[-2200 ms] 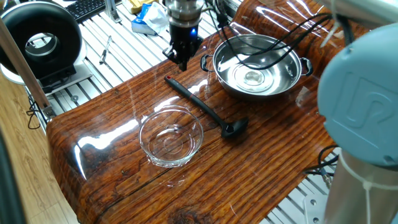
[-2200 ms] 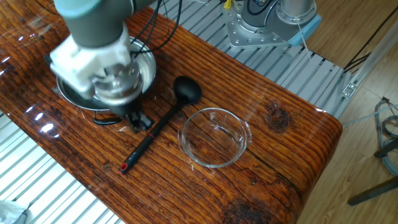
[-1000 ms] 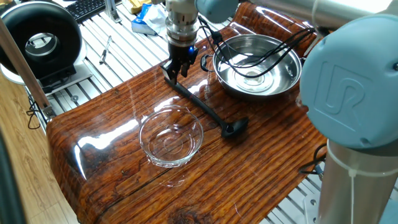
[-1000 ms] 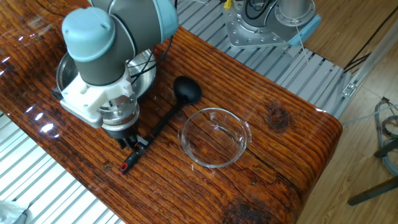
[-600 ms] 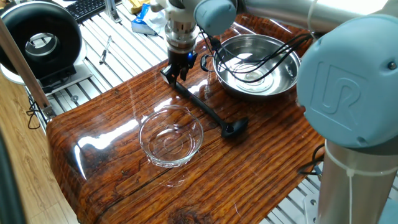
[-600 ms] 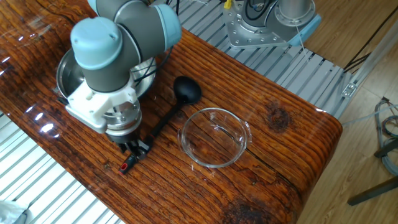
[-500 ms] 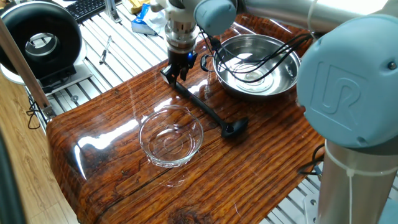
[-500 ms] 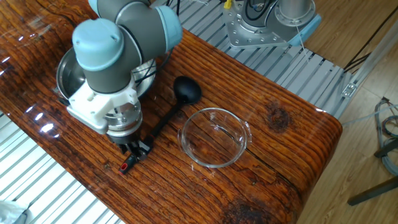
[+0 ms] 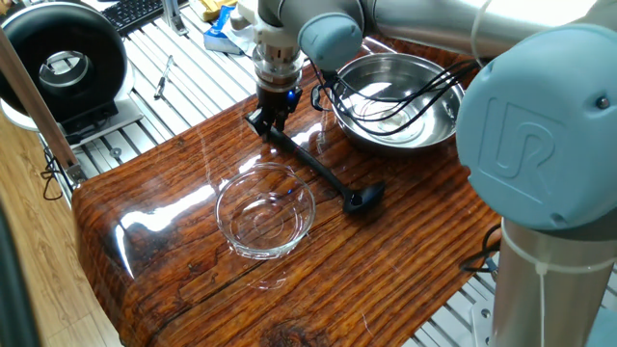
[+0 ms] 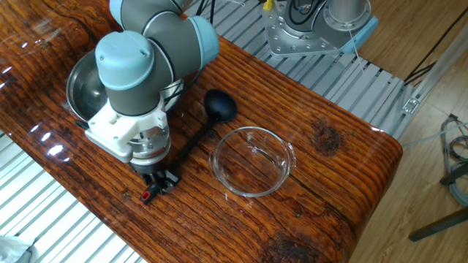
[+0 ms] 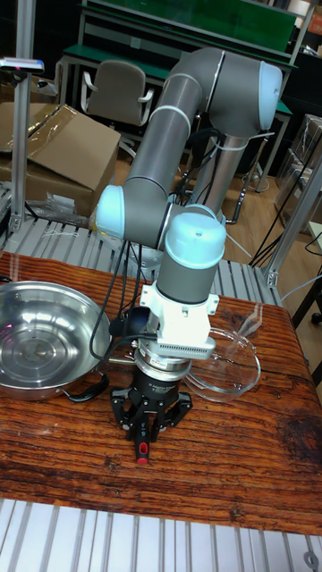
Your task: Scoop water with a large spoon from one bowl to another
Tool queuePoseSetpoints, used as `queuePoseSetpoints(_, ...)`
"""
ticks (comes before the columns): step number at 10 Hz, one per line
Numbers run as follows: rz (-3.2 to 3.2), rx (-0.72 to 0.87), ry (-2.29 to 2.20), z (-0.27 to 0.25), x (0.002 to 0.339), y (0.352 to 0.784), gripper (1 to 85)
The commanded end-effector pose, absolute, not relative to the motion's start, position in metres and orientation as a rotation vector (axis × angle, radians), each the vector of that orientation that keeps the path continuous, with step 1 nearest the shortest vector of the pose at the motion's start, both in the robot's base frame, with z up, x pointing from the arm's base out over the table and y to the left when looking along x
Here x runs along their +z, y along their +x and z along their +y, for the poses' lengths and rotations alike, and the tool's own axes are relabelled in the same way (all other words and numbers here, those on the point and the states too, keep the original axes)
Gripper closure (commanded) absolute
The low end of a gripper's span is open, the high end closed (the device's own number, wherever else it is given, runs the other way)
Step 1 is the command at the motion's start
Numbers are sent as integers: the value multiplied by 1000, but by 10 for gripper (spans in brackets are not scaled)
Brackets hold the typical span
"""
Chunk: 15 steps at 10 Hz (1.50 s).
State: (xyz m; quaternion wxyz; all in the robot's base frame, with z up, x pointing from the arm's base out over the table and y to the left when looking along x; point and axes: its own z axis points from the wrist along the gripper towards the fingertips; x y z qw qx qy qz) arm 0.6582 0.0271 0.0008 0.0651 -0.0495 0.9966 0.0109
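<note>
The large spoon [image 9: 314, 166], a black ladle, lies flat on the wooden table, its scoop [image 10: 219, 106] toward the glass bowl and its red-tipped handle end [image 11: 141, 450] pointing away. My gripper [image 9: 268, 122] is low over that handle end, open, with one finger on each side of the handle [image 10: 157, 180] [image 11: 148, 424]. The steel bowl [image 9: 439, 116] stands beside it, its bottom shiny and mirror-like; I cannot make out the water as such. The clear glass bowl [image 9: 265, 212] sits apart on the near side of the ladle.
Black cables [image 9: 405, 85] from the arm hang over the steel bowl. A black round device [image 9: 63, 63] and a keyboard [image 9: 130, 12] sit on the slatted metal frame past the table edge. The arm's base column [image 9: 549, 289] stands at the table's right corner.
The gripper has travelled from beside the steel bowl to the ladle's handle end and sunk lower around it. The ladle and both bowls have not moved.
</note>
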Motion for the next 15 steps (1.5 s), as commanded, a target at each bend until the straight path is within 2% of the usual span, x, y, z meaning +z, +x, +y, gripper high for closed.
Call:
queuePoseSetpoints(1,3003,41,-136,27,-1,659,437)
queuePoseSetpoints(8,2994,30,-115,23,4,660,530)
queuePoseSetpoints(10,2960,24,-105,19,2,667,613)
queuePoseSetpoints(11,2957,-14,-92,13,-3,669,733)
queuePoseSetpoints(13,2956,-34,-74,12,-1,671,847)
queuePoseSetpoints(15,2967,-47,-64,17,10,667,847)
